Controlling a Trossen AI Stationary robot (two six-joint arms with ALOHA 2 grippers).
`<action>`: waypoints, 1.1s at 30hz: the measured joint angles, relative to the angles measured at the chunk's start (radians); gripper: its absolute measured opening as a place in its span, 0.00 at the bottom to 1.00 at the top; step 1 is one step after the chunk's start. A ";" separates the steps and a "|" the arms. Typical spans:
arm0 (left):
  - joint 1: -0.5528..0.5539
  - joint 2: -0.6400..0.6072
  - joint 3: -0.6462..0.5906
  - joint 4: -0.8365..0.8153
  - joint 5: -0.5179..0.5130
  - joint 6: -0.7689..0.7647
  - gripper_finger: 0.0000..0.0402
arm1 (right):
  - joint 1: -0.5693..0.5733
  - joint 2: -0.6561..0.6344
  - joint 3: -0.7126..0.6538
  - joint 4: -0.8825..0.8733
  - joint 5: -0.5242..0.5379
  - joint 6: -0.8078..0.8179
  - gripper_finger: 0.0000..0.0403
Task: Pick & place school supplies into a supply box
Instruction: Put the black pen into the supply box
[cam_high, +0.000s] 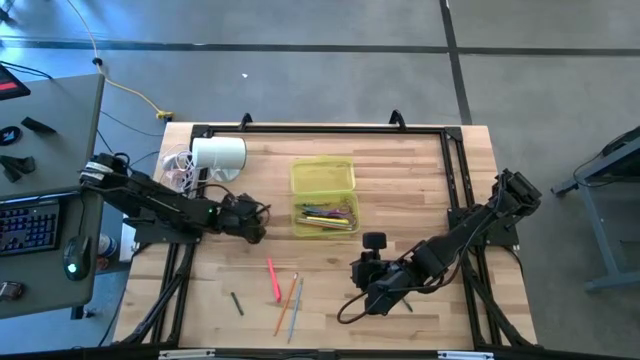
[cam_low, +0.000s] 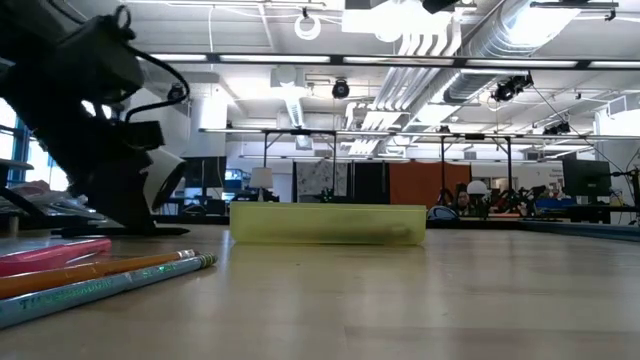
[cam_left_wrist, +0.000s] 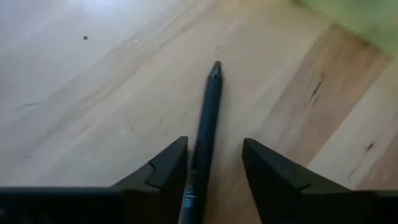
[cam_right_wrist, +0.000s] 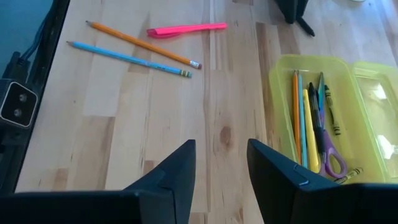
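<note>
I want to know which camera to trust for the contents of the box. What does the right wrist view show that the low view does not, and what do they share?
Only the right wrist view: the inside of the box, holding several pens and pencils and the purple scissors, and the open right gripper above bare table.

Only the low view: the room behind the table. The box wall hides what lies inside.

Both: the box, part of the left arm, and the pink pen, orange pencil and blue pencil lying on the table.

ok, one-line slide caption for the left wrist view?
Left gripper open, its fingers either side of a dark pen lying on the wooden table.
</note>
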 joint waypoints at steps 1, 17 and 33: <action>0.000 0.000 -0.029 0.050 -0.009 -0.014 0.46 | 0.000 0.000 0.000 0.000 0.000 0.000 0.32; -0.092 0.005 -0.163 0.236 -0.139 -0.153 0.11 | 0.000 0.000 0.000 0.000 0.005 -0.008 0.32; -0.094 0.072 -0.163 0.293 -0.185 -0.139 0.34 | 0.000 0.000 0.000 0.000 0.004 0.025 0.32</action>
